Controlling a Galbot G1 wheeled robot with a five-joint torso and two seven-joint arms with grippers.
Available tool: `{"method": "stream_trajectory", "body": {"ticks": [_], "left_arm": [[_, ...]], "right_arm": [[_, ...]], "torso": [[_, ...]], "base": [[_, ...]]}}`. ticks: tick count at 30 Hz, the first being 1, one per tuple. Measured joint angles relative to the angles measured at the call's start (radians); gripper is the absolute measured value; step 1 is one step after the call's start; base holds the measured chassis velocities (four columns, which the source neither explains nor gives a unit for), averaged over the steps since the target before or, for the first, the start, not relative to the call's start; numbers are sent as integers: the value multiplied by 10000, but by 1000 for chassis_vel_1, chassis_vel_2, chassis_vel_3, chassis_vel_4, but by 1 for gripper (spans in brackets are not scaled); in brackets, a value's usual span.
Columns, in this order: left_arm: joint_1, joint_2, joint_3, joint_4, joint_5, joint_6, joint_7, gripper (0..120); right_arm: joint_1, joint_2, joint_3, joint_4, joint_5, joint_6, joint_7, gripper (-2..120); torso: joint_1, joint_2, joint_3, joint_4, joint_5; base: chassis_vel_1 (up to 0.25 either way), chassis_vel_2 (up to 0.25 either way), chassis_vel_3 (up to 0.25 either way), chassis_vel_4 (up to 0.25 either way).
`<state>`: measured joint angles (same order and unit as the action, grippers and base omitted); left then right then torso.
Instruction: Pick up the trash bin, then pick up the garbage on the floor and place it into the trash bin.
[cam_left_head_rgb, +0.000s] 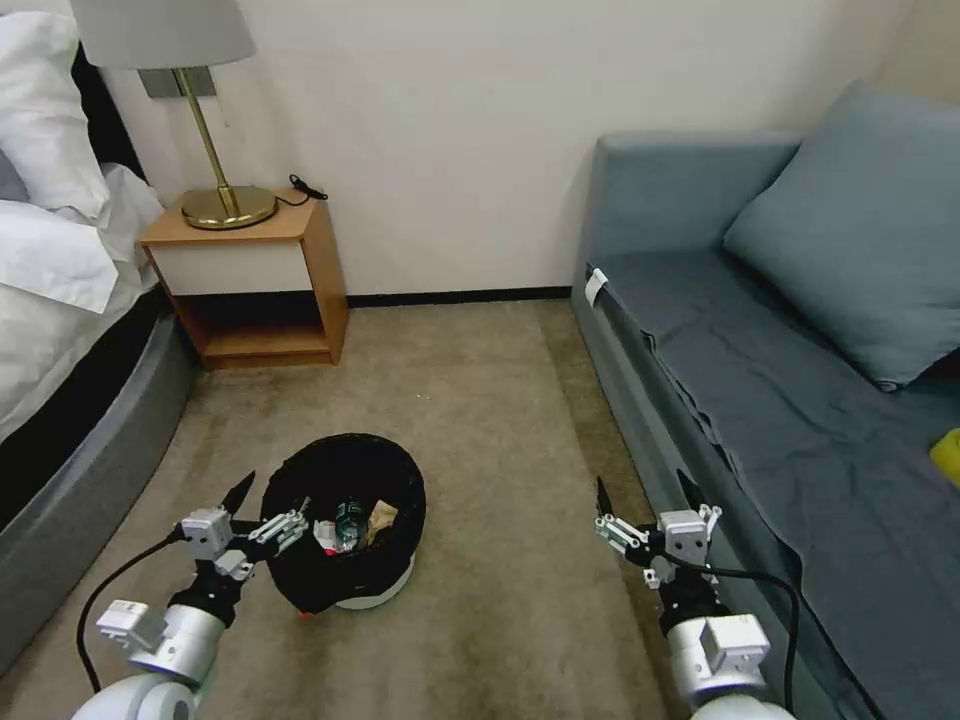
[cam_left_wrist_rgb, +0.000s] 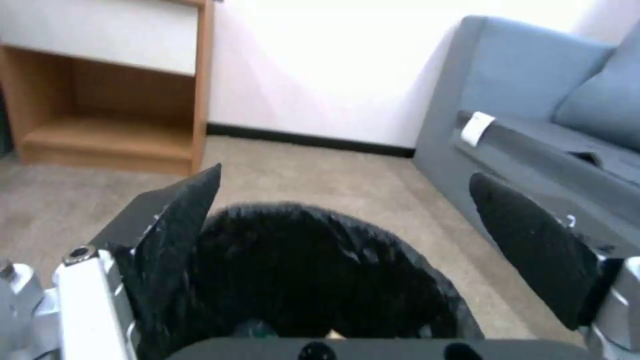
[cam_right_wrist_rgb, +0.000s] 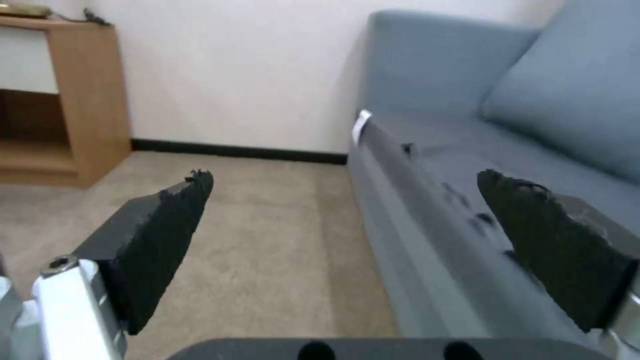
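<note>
I'm holding my left gripper (cam_left_head_rgb: 268, 500) wide-jawed at the trash bin (cam_left_head_rgb: 345, 535) rim, my right gripper (cam_left_head_rgb: 645, 505) hovering wide beside the sofa (cam_left_head_rgb: 780, 400).

The beige carpeted floor (cam_left_head_rgb: 500, 420) is occupied by the trash bin (cam_left_head_rgb: 345, 535), set between a wooden nightstand (cam_left_head_rgb: 255, 285) by the wall and a grey-blue sofa (cam_left_head_rgb: 760, 400), with a bed base (cam_left_head_rgb: 90, 450) alongside.

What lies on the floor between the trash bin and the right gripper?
Nothing: in the head view the stretch between the trash bin and the open right gripper is bare beige carpet.
</note>
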<state>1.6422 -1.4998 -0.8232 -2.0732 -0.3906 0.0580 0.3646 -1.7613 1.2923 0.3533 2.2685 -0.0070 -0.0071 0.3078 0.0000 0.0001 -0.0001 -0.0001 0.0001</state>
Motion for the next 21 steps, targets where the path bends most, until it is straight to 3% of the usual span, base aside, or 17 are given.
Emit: {"method": "stream_trajectory", "body": {"ticks": [1,2,6,7,9,11,12,16,21], "left_arm": [[206,-167,434,-195,277,-1,-595,100],[206,-167,434,-195,277,-1,-595,100],[569,-365,1407,-731,745,-23,-1462,100],[569,-365,1407,-731,745,-23,-1462,100],[724,-371,1944,-1021,948,6,-1848,100],[897,-364,2801,-1316,1229,-6,-2308,100],[897,-364,2801,-1316,1229,-6,-2308,100],[992,-507,3510,-1498,1748,-24,-2654,100],[1063,-567,3618,-1535,2008,-110,-2803,100]], "right_arm": [[-203,256,208,1,-483,375,-145,100],[-203,256,208,1,-483,375,-145,100],[-540,570,512,54,-1048,808,-304,100],[-540,570,512,54,-1048,808,-304,100],[-577,621,525,57,-1135,865,-246,100],[-552,620,524,57,-1165,910,-191,100],[-552,620,524,57,-1165,910,-191,100],[-437,559,606,57,-1059,986,-215,100],[-410,527,644,51,-960,1048,-247,100]], "torso": [[0,0,0,1,0],[0,0,0,1,0],[0,-1,1,0,0],[0,-1,1,0,0],[0,0,1,0,1],[0,-1,0,1,1],[0,-1,0,1,1],[0,-1,0,1,1],[0,-1,1,1,0]], "base": [[0,0,0,0],[0,0,0,0],[0,0,0,0],[0,0,0,0],[0,0,0,0],[0,0,0,0],[0,0,0,0],[0,0,0,0],[0,0,0,0]]}}
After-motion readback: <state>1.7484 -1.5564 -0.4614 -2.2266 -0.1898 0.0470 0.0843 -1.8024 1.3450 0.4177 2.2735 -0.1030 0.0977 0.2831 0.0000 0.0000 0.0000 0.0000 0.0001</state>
